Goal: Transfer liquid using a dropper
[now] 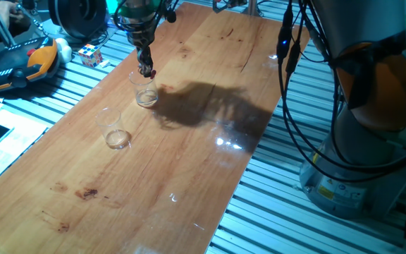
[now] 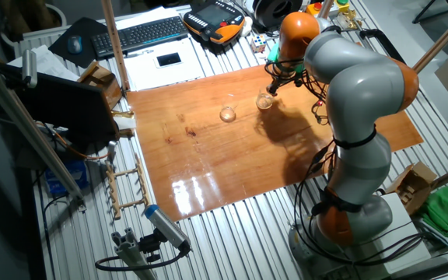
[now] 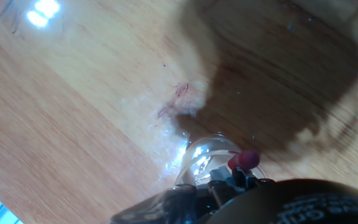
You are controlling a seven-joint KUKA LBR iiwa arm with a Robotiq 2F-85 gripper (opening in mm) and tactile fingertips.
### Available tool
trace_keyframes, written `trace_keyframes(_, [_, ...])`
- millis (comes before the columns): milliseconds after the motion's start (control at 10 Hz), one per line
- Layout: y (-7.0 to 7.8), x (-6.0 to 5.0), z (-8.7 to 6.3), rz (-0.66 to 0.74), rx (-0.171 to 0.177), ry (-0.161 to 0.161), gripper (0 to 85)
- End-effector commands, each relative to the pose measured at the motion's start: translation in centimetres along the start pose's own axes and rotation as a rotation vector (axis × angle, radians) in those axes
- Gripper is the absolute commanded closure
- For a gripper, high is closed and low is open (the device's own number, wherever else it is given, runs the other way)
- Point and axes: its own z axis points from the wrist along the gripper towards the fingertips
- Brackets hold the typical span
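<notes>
My gripper (image 1: 146,65) hangs fingers down over the far clear glass tumbler (image 1: 144,92) and is shut on the dropper (image 1: 151,73). Only the dropper's red-pink bulb shows beside the fingertips; its tube is hidden. In the hand view the bulb (image 3: 248,159) sits just above the tumbler's rim (image 3: 207,155), with the black fingers (image 3: 225,183) at the bottom edge. A second clear tumbler (image 1: 113,129) stands nearer the front left. The liquid shows only as a faint yellowish tint at the base of the far tumbler (image 1: 146,101). The other fixed view shows the gripper (image 2: 273,84) above the same tumbler (image 2: 264,101).
The wooden tabletop (image 1: 189,169) lies on a slatted metal bench. A colour cube (image 1: 90,54) and an orange-black pendant (image 1: 20,63) lie off the table's left edge. The robot base (image 1: 351,169) and its cables stand at the right. A keyboard (image 2: 142,33) lies behind.
</notes>
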Motion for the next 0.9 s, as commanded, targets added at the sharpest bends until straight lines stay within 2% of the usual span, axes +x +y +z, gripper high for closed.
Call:
trace_keyframes(0, [0.00, 0.01, 0.00, 0.012, 0.004, -0.001, 70.0])
trace_keyframes(500, [-0.10, 0.20, -0.20, 0.076, 0.006, 0.003, 69.7])
trace_keyframes(800, [0.01, 0.17, -0.62, 0.061, -0.007, -0.009, 69.3])
